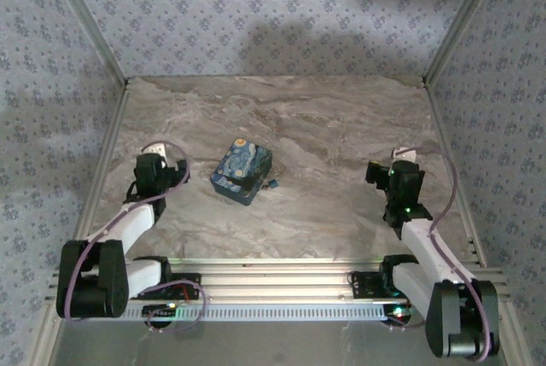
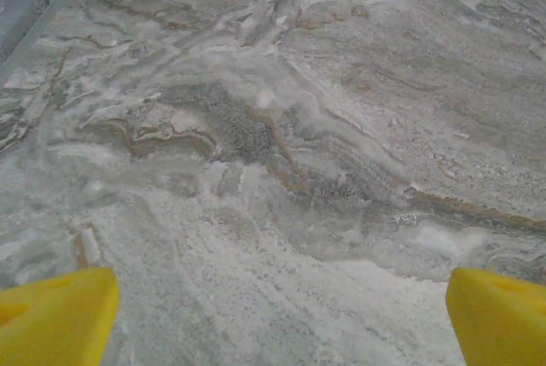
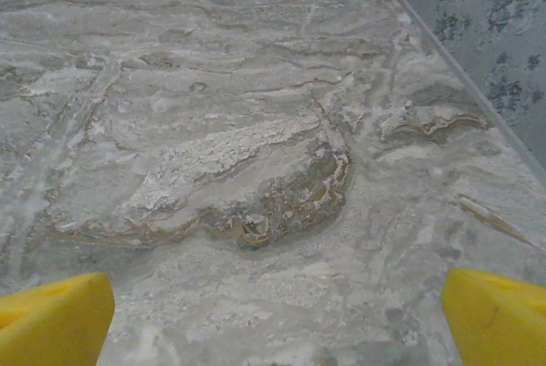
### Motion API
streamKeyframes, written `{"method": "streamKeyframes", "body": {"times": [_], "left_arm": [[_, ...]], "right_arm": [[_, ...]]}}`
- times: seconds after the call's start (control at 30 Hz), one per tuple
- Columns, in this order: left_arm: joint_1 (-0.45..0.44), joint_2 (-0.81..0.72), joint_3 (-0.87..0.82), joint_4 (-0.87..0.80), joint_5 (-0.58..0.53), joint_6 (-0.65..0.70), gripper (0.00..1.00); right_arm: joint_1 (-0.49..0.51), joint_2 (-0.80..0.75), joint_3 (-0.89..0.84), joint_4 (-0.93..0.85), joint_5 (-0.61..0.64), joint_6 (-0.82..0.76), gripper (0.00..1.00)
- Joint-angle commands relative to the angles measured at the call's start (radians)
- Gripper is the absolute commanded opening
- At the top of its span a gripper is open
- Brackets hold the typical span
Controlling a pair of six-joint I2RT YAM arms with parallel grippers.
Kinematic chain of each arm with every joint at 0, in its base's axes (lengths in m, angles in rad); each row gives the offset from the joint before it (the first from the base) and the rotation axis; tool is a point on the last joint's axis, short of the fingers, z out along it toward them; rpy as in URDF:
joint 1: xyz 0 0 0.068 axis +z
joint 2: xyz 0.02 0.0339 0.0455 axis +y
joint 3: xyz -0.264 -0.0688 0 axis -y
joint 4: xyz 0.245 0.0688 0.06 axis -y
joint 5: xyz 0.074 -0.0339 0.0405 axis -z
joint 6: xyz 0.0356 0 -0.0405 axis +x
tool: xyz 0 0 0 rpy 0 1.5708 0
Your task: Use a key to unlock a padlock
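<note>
Both gape wide and empty, left gripper and right gripper. Between them, nearer the left gripper, lies a blue box or bag, and just right of it a small piece, probably the padlock: we judge it stiff, heavy, slick; we would pinch its narrow sides.

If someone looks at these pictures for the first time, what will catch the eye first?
The blue, swirl-patterned box or bag lying near the middle of the marbled table, with a small dark piece just right of it. Next, the left gripper and right gripper, both open with yellow fingers over bare table.
</note>
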Motion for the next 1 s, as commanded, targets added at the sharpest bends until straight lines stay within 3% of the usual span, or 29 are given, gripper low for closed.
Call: {"method": "streamKeyframes", "body": {"times": [0.0,0.3,0.37,0.43,0.5,0.53,0.97], "left_arm": [[0.010,0.063,-0.021,0.320,0.037,0.055,0.98],[0.029,0.380,-0.051,0.706,0.088,0.098,0.98],[0.029,0.352,0.017,0.519,0.136,0.115,0.98],[0.043,0.361,0.015,0.539,0.131,0.096,0.98],[0.042,0.364,0.016,0.546,0.128,0.094,0.98],[0.043,0.359,0.019,0.528,0.129,0.096,0.98],[0.042,0.360,0.018,0.532,0.127,0.095,0.98]], "right_arm": [[-0.030,0.077,-0.051,0.366,-0.115,-0.069,1.00],[-0.080,0.456,-0.041,0.704,-0.198,-0.065,1.00],[-0.083,0.531,-0.020,0.727,-0.179,-0.053,1.00],[-0.077,0.601,0.013,0.754,-0.109,-0.036,1.00],[-0.043,0.583,0.064,0.617,-0.060,-0.062,1.00],[-0.030,0.597,0.058,0.659,-0.042,-0.073,1.00],[-0.027,0.590,0.062,0.641,-0.048,-0.078,1.00]]}}
